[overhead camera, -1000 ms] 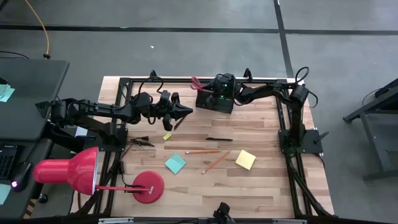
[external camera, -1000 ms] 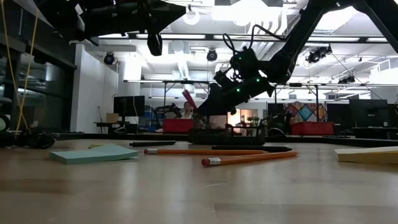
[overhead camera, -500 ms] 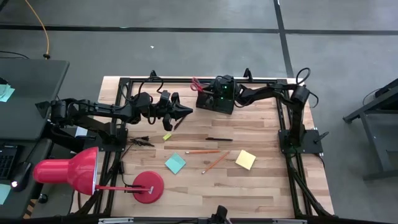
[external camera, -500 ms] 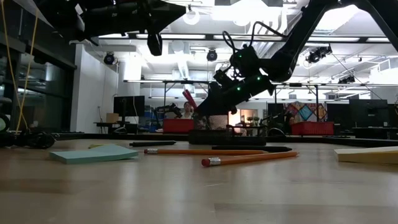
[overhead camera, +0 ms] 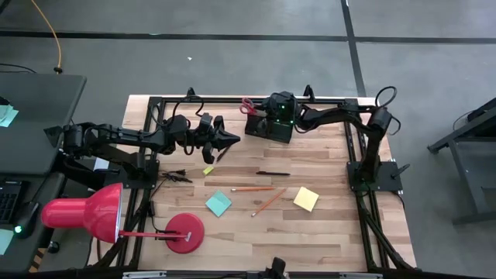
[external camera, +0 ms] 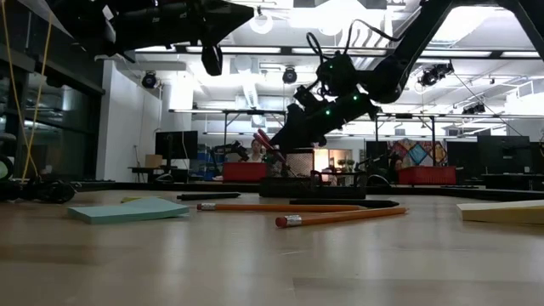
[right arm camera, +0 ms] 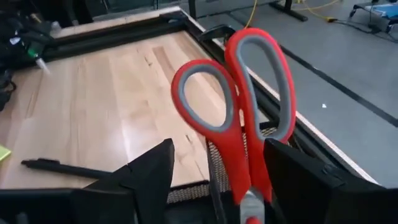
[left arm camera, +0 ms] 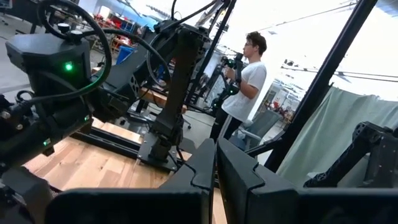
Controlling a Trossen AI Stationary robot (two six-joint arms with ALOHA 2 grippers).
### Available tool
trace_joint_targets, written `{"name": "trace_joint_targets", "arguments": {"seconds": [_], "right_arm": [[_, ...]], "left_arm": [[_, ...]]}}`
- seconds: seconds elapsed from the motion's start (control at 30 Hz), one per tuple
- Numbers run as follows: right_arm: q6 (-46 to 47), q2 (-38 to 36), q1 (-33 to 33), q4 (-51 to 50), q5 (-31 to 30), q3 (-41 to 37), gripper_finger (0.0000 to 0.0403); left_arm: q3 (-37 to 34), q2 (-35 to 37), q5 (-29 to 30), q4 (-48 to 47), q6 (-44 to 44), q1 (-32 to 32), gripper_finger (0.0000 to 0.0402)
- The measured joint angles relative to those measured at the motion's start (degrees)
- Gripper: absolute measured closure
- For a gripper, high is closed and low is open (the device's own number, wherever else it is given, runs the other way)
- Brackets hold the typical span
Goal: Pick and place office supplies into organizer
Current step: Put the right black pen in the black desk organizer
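The red-handled scissors stand blades down in the black organizer at the table's far middle, handles sticking up and leaning toward the far left. My right gripper hovers open just above the organizer, one finger on either side of the scissors' shank, touching nothing that I can see. My left gripper is shut on nothing, in the air left of the organizer. Two orange pencils, a black pen, a blue pad, a yellow pad and a tiny yellow block lie on the wood.
A big red desk lamp stands at the near left, its round base on the table. A black metal frame runs along the table's edges. A person stands in the room beyond. Bare wood lies near the front edge.
My right gripper has risen a little and is still over the organizer. The scissors stay in the organizer; in the low view their handles sit slightly lower than before and both loops now show.
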State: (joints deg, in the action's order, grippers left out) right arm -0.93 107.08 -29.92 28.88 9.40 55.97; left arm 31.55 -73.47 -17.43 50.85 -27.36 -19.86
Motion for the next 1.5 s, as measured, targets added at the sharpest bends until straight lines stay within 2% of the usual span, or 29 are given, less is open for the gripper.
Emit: {"name": "trace_joint_targets", "arguments": {"seconds": [0.17,0.33,0.5,0.67,0.87,0.97,1.07,1.17,1.3,1.5], "right_arm": [[-1.11,-5.08,1.31,-1.96,0.01,0.01,0.0159],[4.2,-14.33,3.34,-7.65,0.22,0.18,0.0159],[9.97,-23.25,5.77,-18.06,0.23,0.21,0.0159],[16.23,-28.39,7.7,-29.88,0.69,0.21,0.0159],[19.82,-30.5,9.94,-43.49,1.47,0.21,0.0159],[21.21,-30.48,11.09,-49.36,4.99,0.21,0.0159],[20.08,-30.48,12.82,-53.59,8.02,0.21,0.0159],[17.96,-30.48,15.25,-55.72,8.16,0.21,0.0159],[15.95,-30.48,20.0,-57.02,6.39,0.21,0.016],[16.92,-30.48,26.55,-56.89,-3.29,0.21,0.016]], "left_arm": [[0.0,0.0,0.0,-0.08,0.14,0.0,0.0395],[0.0,0.0,0.02,-1.68,1.33,0.0,0.0395],[0.0,0.0,0.15,-4.71,3.56,-0.02,0.0395],[0.0,-0.02,1.24,-6.19,4.53,-0.02,0.0391],[0.0,-0.02,2.44,-6.83,5.04,-0.02,0.0345],[0.0,-0.02,2.89,-7.43,4.58,-0.01,0.031],[0.0,-0.02,3.03,-7.4,3.74,-0.02,0.0284],[0.0,-0.02,3.55,-7.4,1.64,-0.02,0.0271],[0.0,-0.02,5.08,-7.43,1.18,-0.02,0.0266],[0.0,-0.02,5.15,-7.46,0.21,-0.02,0.0277]]}}
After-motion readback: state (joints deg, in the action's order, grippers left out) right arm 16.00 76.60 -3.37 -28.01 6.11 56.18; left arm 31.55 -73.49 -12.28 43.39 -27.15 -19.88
